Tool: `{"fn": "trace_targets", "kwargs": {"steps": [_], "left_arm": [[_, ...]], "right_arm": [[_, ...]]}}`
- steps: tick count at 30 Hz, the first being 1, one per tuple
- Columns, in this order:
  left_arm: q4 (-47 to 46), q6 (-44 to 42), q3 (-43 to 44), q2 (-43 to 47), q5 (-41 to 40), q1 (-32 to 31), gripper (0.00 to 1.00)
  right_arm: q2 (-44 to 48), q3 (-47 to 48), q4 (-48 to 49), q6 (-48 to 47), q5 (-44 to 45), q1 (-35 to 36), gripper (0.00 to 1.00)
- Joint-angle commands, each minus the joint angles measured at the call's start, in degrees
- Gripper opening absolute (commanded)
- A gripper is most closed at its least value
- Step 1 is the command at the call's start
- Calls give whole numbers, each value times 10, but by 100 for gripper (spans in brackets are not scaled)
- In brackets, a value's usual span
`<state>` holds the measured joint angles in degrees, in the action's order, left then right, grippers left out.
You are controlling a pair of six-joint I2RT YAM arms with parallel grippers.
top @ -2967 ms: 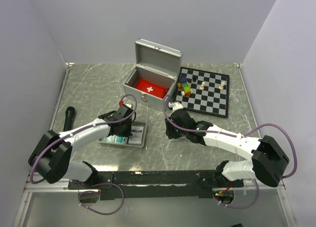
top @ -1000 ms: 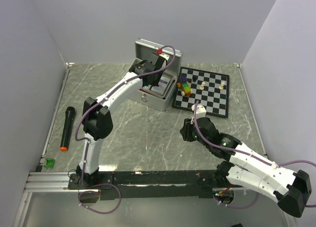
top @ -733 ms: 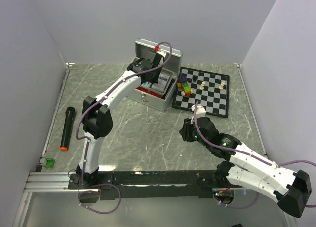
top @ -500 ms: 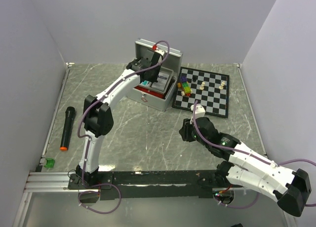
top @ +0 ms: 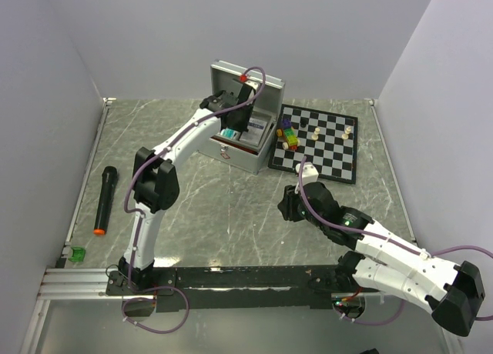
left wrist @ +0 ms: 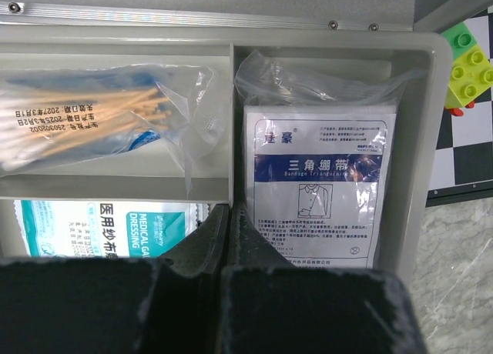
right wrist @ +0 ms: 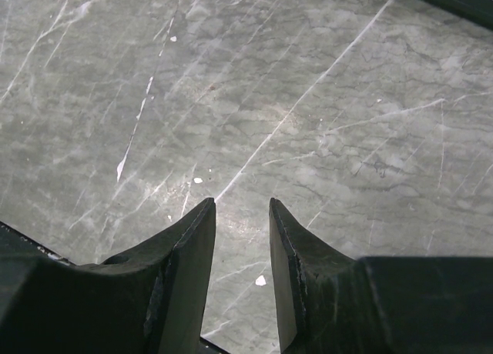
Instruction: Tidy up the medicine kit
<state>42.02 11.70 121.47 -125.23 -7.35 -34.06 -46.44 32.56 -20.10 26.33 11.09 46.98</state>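
The medicine kit (top: 240, 160), a silver metal case, stands open at the back of the table with its lid (top: 266, 83) up. My left gripper (top: 236, 121) reaches into it from above, shut on the centre divider of a grey divided tray (left wrist: 422, 138). The tray holds a bag of cotton swabs (left wrist: 92, 127), a white bandage packet (left wrist: 320, 185) and a teal gauze dressing (left wrist: 115, 227). In the left wrist view my left gripper (left wrist: 227, 215) has its fingers pressed together at the divider. My right gripper (right wrist: 240, 212) hangs open and empty over bare marble, right of centre (top: 286, 208).
A chessboard (top: 327, 150) with a few pieces and coloured toy bricks (top: 290, 136) lies right of the case. The bricks (left wrist: 470, 58) also show beside the tray. A black microphone (top: 102, 200) lies at the left, a small green thing (top: 75, 254) near the front left corner.
The left gripper has carried the tray from the front of the table into the open case and has settled it slightly over the last second. The right gripper has moved a little to the right and up.
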Motion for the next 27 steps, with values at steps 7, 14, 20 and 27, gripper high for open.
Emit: {"fn": "trace_targets", "kwargs": {"steps": [7,14,20,27], "left_arm": [[18,-21,39,-13,-11,-4,1],[8,-17,41,-22,-11,-3,1],[10,-19,47,-26,-23,-3,1],[0,-25,38,-19,-42,-4,1]], "right_arm": [[-1,3,23,8,2,-2,41],[-1,2,23,9,2,-3,41],[1,3,22,7,8,-3,41],[-2,1,23,9,6,-3,41]]}}
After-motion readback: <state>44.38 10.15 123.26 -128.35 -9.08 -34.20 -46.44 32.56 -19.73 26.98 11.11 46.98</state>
